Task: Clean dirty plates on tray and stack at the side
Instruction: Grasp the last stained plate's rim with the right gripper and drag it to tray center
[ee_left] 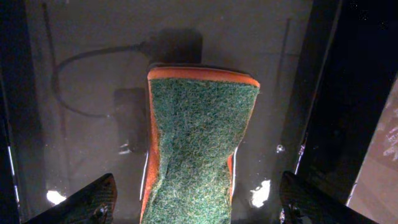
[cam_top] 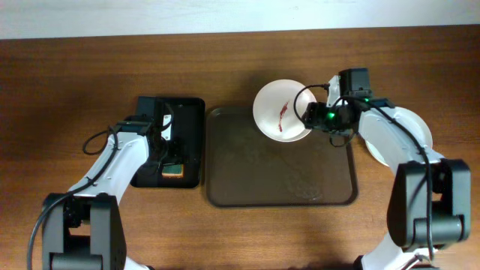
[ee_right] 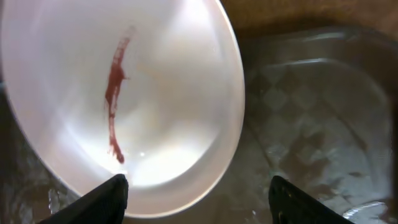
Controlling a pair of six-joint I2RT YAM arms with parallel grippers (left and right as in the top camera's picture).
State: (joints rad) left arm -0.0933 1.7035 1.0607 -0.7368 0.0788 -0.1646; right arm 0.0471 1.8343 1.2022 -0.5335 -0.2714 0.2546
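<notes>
Left hand (ee_left: 199, 190) gapes wide over a waisted sponge (ee_left: 199, 137), coarse green scour on orange foam, in a wet black tray (ee_left: 81, 62). Right hand (ee_right: 199, 186), also wide, straddles the rim of a glossy round white bowl (ee_right: 161, 87), red-streaked, at the upper edge of the brown tray (cam_top: 277, 176).

I see a brown wooden table (cam_top: 75, 67) filling nearly the whole overhead frame, its grain running left to right in darker and lighter streaks. Along the very top edge runs a pale strip (cam_top: 150, 15), off-white; whether it is wall or floor I cannot tell. The light is even and fairly bright, casting only soft, short shadows on the wood. From my right wrist, a band of the same wood shows at upper right.
</notes>
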